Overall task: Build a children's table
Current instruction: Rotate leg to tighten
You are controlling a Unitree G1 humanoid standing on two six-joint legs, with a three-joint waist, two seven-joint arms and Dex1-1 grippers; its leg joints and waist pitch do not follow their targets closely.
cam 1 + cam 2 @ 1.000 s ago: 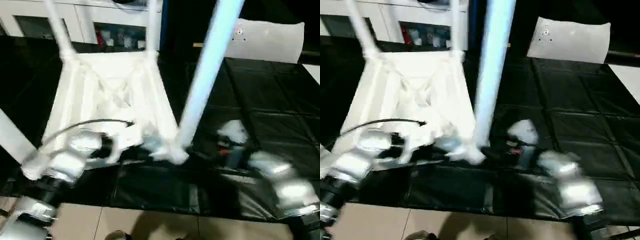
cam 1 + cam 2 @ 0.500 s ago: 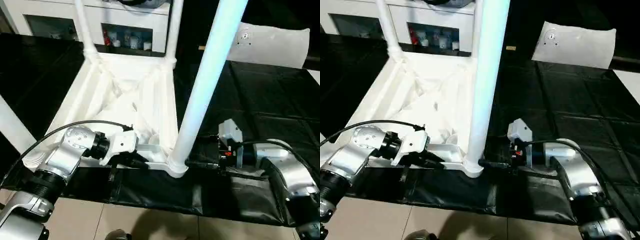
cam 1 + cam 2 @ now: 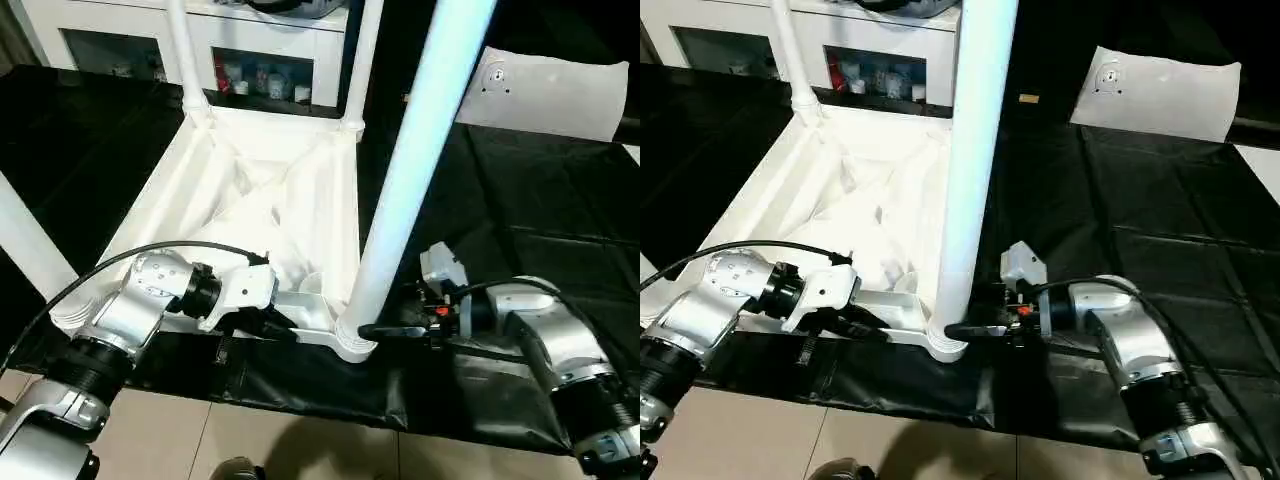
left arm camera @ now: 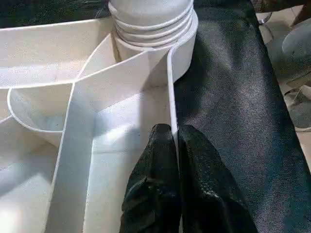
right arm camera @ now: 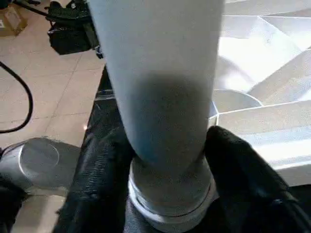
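Black sheeting (image 3: 520,200) covers the work table under your upturned tabletop (image 3: 250,200), ribbed underside up, long axis running away from you toward the cabinet (image 3: 250,40). Your left gripper (image 4: 174,141) is pinched shut on the near rim (thin wall between the fingers). To its right, at the near-right corner, the near leg (image 3: 420,150) stands upright in its socket, and your right gripper (image 3: 975,329) has one finger on each side of its base.

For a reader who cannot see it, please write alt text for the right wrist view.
The right gripper has one black finger on each side of a white table leg, just above its ribbed base. The white ribbed tabletop lies behind it.
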